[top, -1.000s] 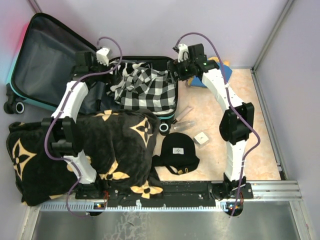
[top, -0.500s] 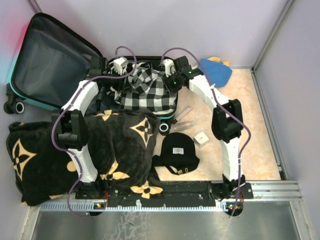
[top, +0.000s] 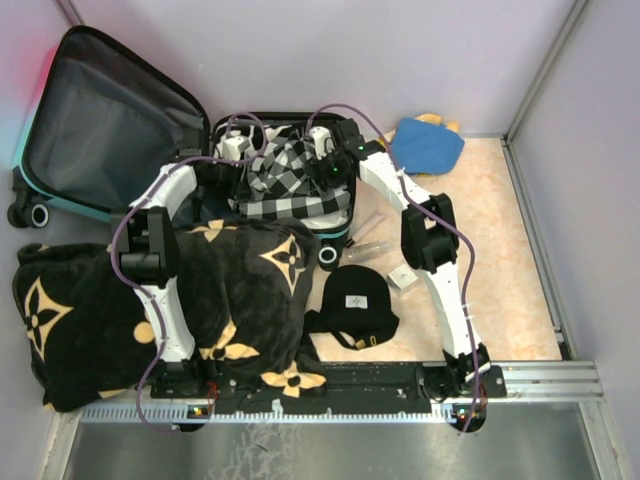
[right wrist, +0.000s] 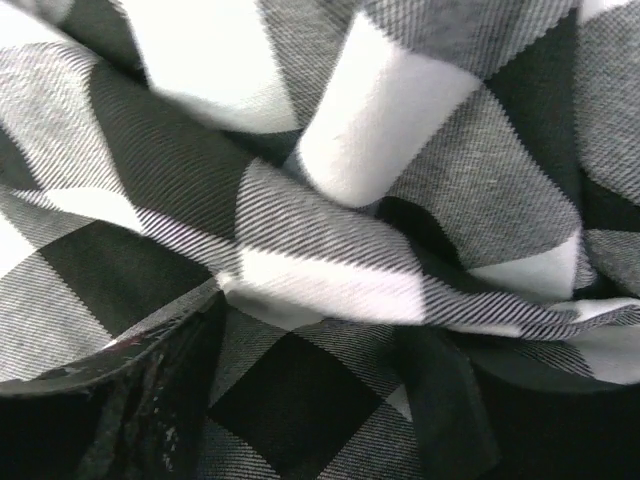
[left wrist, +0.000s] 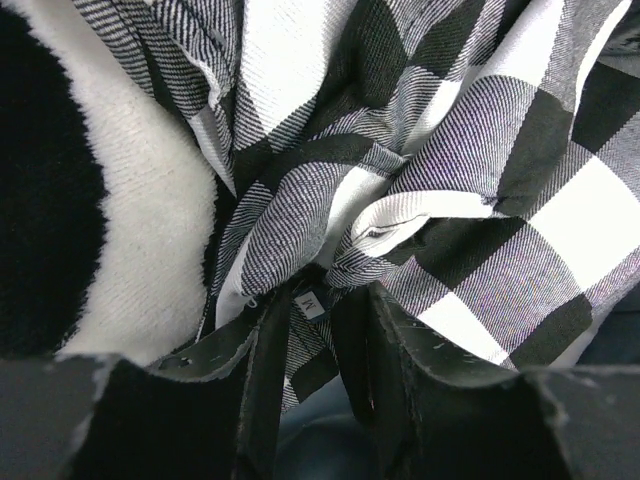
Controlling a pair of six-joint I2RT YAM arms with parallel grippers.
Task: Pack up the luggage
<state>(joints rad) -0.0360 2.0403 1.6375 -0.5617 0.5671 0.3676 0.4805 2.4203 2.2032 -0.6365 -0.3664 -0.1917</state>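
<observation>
Enclosed work cell seen from above: walls, deck and framing.

The back wall point(top: 400, 50), left wall point(top: 20, 30) and right wall point(top: 610, 200) are plain, pale lilac panels. Bare aluminium posts stand at the rear corners, one on the left point(top: 68, 10) and one on the right point(top: 545, 70). The deck point(top: 500, 260) is a tan, marbled sheet, exposed mainly on the right half, and a metal strip point(top: 540, 260) borders its right edge. A slotted aluminium rail point(top: 550, 378) runs along the near edge. Nearer the camera lies a brushed steel plate point(top: 350, 450) with scuff marks. Lighting is even and diffuse, and shadows are soft.
</observation>
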